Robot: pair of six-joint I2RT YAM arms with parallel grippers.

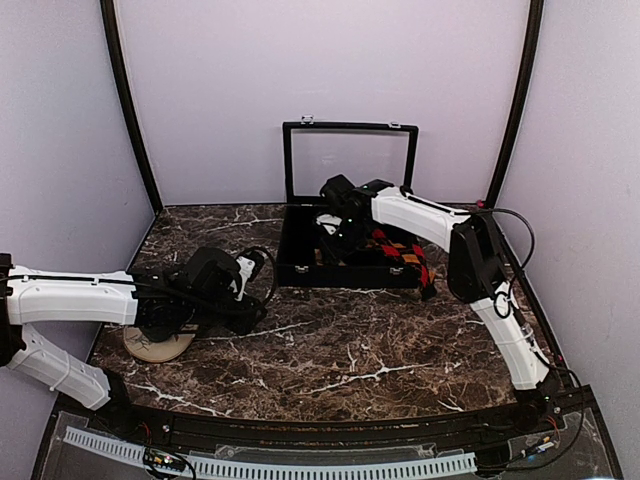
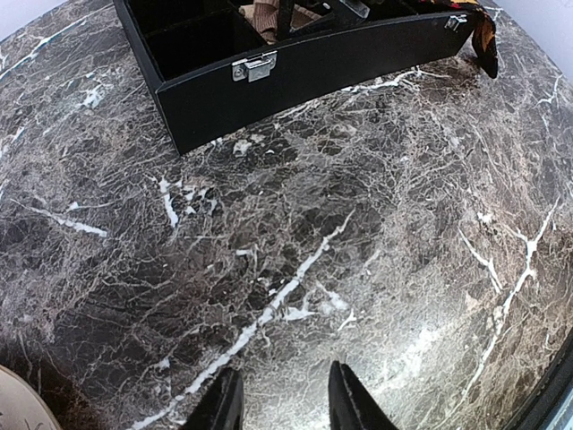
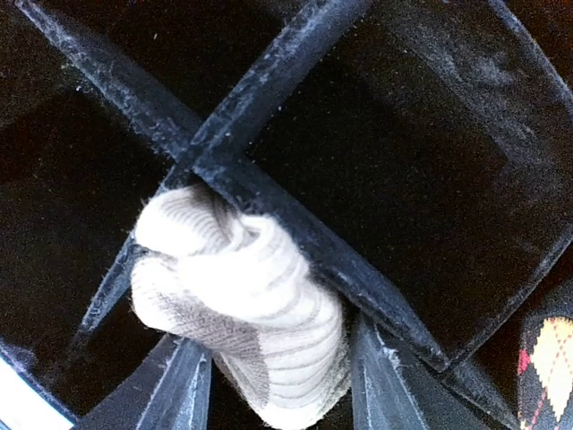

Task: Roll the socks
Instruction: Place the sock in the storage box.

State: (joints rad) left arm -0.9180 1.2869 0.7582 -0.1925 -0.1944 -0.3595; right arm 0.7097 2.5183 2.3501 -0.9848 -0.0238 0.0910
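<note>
A rolled tan sock [image 3: 242, 296] lies in a compartment of the black case [image 1: 300, 270], pressed against a cross divider [image 3: 358, 269]. My right gripper [image 3: 279, 385] reaches into the case with its jaws open on either side of the roll, and a dark gap shows beside the right finger [image 3: 385, 385]. The argyle sock [image 1: 400, 250] lies over the case's right end and hangs over its front corner; a bit of it shows in the right wrist view [image 3: 548, 367]. Over the marble to the left, my left gripper [image 2: 285, 394] stands open with nothing between its fingers.
The case's glass lid [image 1: 350, 160] stands upright behind it. Its front wall with a metal latch [image 2: 253, 67] faces the left gripper. A round wooden disc [image 1: 160, 345] lies under the left arm. Purple walls close the table on three sides.
</note>
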